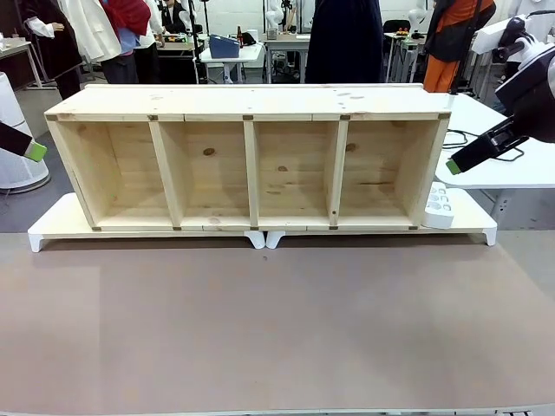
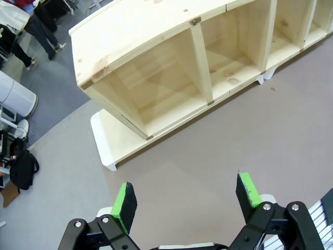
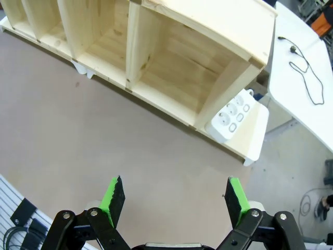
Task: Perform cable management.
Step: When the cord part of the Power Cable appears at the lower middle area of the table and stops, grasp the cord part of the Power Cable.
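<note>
Cable, a long, thin, glossy black power cord, lay in loose curves on the white side table off the robot's right, past the end of the pale four-bay pine shelf and well apart from both grippers. The white multi-socket power strip sat just beside that end of the shelf, on the white riser board.

Left gripper hung over the brown table mat with its jaws spread wide and nothing between them. Same for the right gripper.

My guess on handling: light, floppy and a bit slick, so it'd droop and trail from wherever it got pinched. I'd take it on the cord just behind the chunky plug end, since the plug gives a stop against slipping. Which end was the plug was too small to tell.
</note>
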